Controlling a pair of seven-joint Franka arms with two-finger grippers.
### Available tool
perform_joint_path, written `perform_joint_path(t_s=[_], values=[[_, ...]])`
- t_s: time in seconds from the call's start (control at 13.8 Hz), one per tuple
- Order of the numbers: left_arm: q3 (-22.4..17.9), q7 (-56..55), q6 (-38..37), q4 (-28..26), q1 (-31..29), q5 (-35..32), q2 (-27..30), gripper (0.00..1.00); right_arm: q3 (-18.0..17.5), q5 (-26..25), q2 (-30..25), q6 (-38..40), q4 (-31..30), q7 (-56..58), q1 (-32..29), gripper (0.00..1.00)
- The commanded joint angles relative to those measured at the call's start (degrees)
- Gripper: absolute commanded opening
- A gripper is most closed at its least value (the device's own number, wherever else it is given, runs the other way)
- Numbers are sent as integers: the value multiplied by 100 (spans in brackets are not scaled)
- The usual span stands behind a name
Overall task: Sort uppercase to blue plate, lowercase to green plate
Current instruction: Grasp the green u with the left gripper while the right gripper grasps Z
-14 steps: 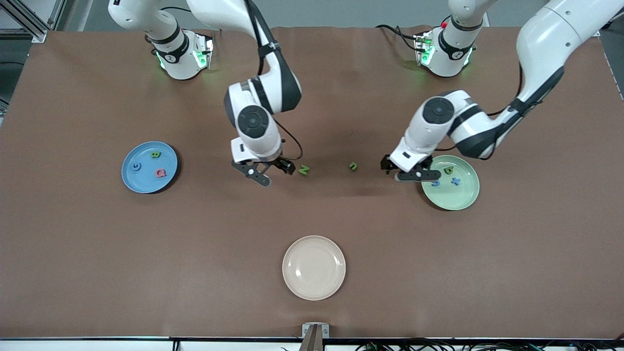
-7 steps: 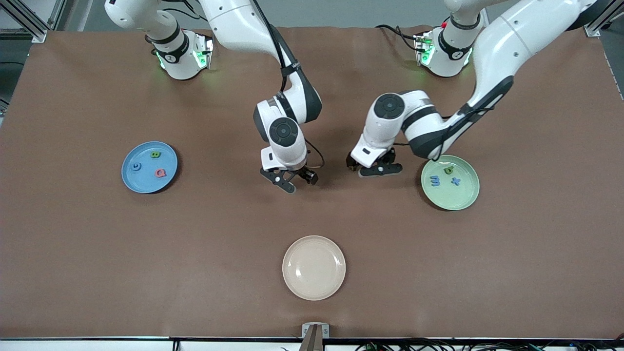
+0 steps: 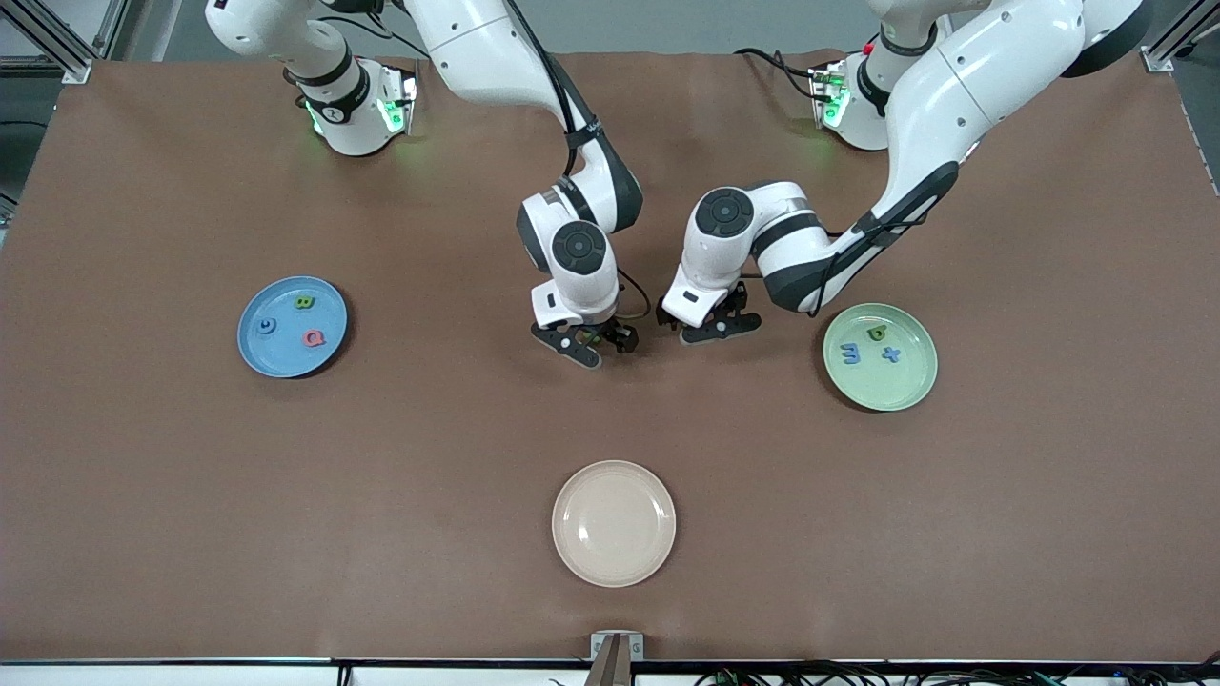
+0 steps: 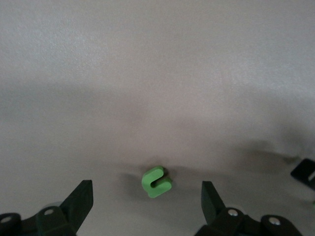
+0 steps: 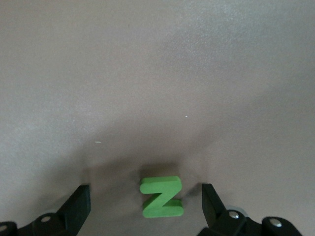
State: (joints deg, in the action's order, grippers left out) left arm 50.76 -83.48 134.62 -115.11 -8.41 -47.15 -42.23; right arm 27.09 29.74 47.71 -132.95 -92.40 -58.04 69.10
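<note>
Both arms swung inward since a second ago: right gripper (image 3: 593,345) now over the spot where the green N lay, left gripper (image 3: 710,327) off the green plate's edge and over the spot of the green u.

Near to far:
- Cream plate (image 3: 613,562), nearest the front camera, mid-table.
- Green plate (image 3: 882,393) toward the left arm's end, carrying green d (image 3: 877,332), blue m (image 3: 851,353), blue x (image 3: 891,354).
- Blue plate (image 3: 279,360) toward the right arm's end, carrying green B (image 3: 303,302), blue G (image 3: 268,326), pinkish-red Q (image 3: 314,337).
- Two grippers side by side mid-table, between the two plates, just apart from each other.

View differences: N and u hidden under the grippers in front view; seen only from the wrists.
- Right wrist view: green N (image 5: 161,196) flat on brown table (image 5: 157,73), between the fingers (image 5: 78,209) of the right gripper (image 5: 145,209). Jaws wide apart, gap on both sides of the letter, no contact seen.
- Left wrist view: green u (image 4: 156,181) flat on the table, between the fingers (image 4: 81,204) of the left gripper (image 4: 146,206). Jaws wide apart, holding nothing, clear of the letter. Dark tip of the other gripper (image 4: 305,173) at frame edge.
</note>
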Motion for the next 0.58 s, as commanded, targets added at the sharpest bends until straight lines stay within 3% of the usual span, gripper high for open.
perform_joint_path(t_s=[0.0, 0.36, 0.51], values=[[-224, -98, 82, 147, 234, 22, -119, 81, -11, -144, -16, 41, -93, 546, 24, 100], [-321, -98, 196, 147, 323, 22, -189, 61, -2, -144, -25, 14, -173, 680, 112, 99], [-321, -98, 196, 147, 332, 31, -198, 54, -2, -170, -25, 23, -173, 698, 112, 92]])
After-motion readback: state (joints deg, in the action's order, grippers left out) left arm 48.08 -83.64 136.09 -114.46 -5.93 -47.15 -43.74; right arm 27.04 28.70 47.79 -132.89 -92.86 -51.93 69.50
